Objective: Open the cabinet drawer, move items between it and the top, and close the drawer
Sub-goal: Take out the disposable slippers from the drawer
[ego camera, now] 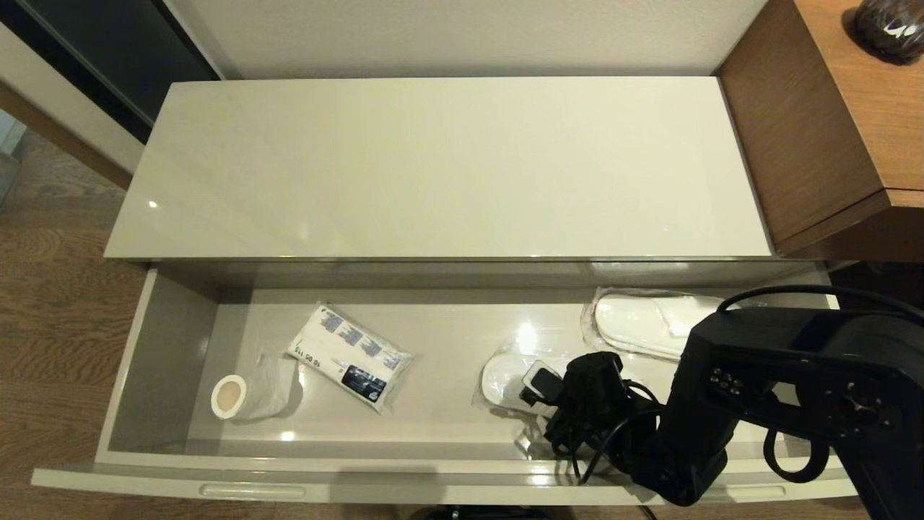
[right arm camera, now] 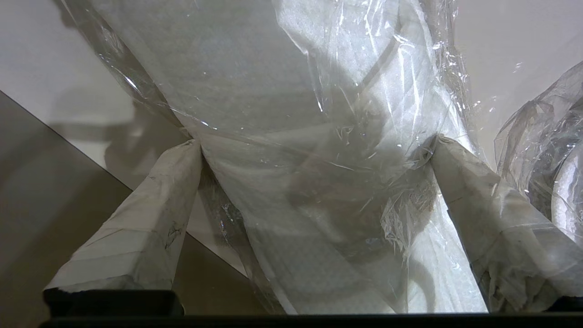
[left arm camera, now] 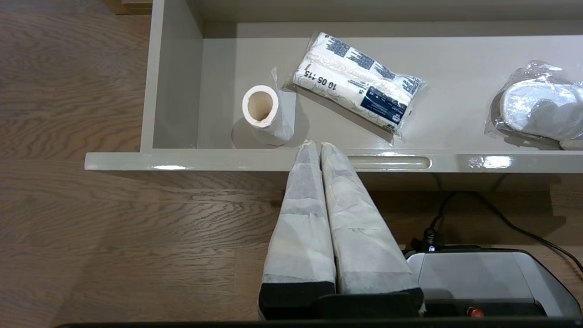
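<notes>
The cabinet drawer [ego camera: 166, 361] stands pulled out below the bare glossy top [ego camera: 440, 166]. Inside lie a white wrapped bundle [ego camera: 351, 355] with blue print, towards the left, and two packs of white slippers in clear plastic, one at the far right [ego camera: 650, 321] and one [ego camera: 498, 379] under my right arm. My right gripper [right arm camera: 314, 146] reaches down into the drawer, open wide, a fingertip [right arm camera: 189, 152] on each side of that slipper pack [right arm camera: 291, 91] and against its plastic. My left gripper [left arm camera: 314, 145] is shut and empty, parked outside the drawer front.
A paper roll [ego camera: 242, 396] lies at the drawer's left end beside the bundle. A brown wooden unit [ego camera: 816, 130] with a dark vase [ego camera: 891, 25] adjoins the cabinet on the right. Wood floor surrounds the drawer front; two slot handles [left arm camera: 389, 162] are set in its edge.
</notes>
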